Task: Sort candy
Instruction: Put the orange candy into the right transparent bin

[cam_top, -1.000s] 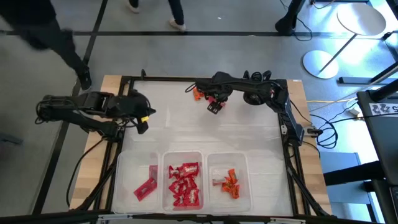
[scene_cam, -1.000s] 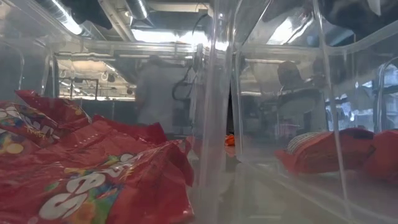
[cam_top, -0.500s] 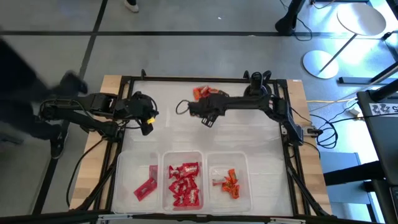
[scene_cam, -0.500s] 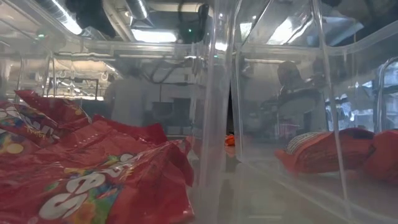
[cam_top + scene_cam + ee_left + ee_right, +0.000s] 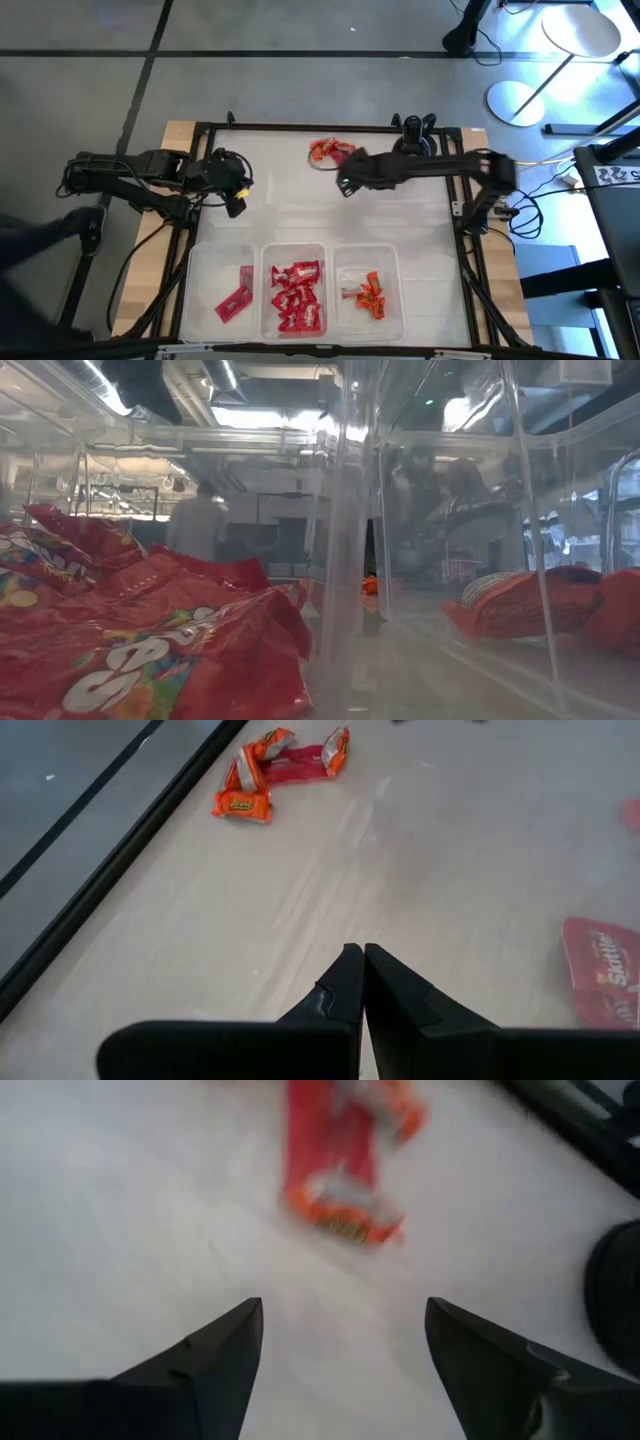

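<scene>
I have the right pincer [image 5: 345, 185] open and empty just beside the last loose candy [image 5: 328, 151] at the worktop's [image 5: 400, 215] far edge, the red bar's length running away from it, while the closed left pincer [image 5: 233, 203] waits farther off.

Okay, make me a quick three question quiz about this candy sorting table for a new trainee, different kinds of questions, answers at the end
1. True or false: the right gripper is open.
2. Which bin holds the small orange pieces? A: left bin, B: middle bin, C: right bin.
3. Fill in: the unsorted candy pile lies near the table's ___ edge, far from the bins.

Key:
1. True; its fingers stand wide apart, with the pile just ahead of them.
2. C. The right bin.
3. Far. The left gripper, shut, waits at the table's left side.
</scene>
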Tool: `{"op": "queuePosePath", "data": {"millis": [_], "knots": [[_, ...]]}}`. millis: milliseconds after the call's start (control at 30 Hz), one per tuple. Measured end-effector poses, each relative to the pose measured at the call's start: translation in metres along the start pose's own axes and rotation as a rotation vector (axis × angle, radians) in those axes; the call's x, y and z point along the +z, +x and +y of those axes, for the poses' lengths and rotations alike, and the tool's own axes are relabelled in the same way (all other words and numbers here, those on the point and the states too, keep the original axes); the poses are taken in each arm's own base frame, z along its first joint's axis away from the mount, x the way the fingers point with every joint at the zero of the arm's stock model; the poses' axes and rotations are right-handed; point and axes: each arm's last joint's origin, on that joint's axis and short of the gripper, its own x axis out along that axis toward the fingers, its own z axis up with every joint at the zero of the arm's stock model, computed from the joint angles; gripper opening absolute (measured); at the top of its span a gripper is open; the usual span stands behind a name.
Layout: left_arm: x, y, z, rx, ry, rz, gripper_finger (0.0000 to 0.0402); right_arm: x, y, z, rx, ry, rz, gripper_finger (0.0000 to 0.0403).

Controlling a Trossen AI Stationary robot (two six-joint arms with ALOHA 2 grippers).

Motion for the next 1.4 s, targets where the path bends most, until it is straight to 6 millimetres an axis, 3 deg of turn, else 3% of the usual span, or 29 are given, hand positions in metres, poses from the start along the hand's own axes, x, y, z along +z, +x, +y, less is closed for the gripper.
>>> {"op": "queuePosePath", "data": {"millis": [100,233,600,967,1233,1400], "knots": [[0.001,0.000,-0.001,-0.005,0.002,-0.013,0.0004,-0.007,-0.011,-0.017,0.069,0.169,-0.109,0.0275],[0.002,0.000,-0.001,-0.009,0.023,-0.023,0.0004,-0.015,-0.011,-0.029,0.151,0.309,-0.177,0.0275],[0.003,0.000,-0.001,-0.010,0.040,-0.029,0.0004,-0.002,0.031,-0.048,0.209,0.622,-0.118,0.0275],[0.003,0.000,-0.001,-0.012,0.053,-0.029,0.0004,-0.010,0.065,-0.026,0.085,0.603,-0.228,0.0275],[0.003,0.000,-0.001,-0.011,0.055,-0.028,0.0004,-0.016,0.093,-0.023,0.053,0.606,-0.159,0.0275],[0.003,0.000,-0.001,-0.011,0.055,-0.028,0.0004,-0.019,0.099,-0.021,0.014,0.589,-0.184,0.0275]]}}
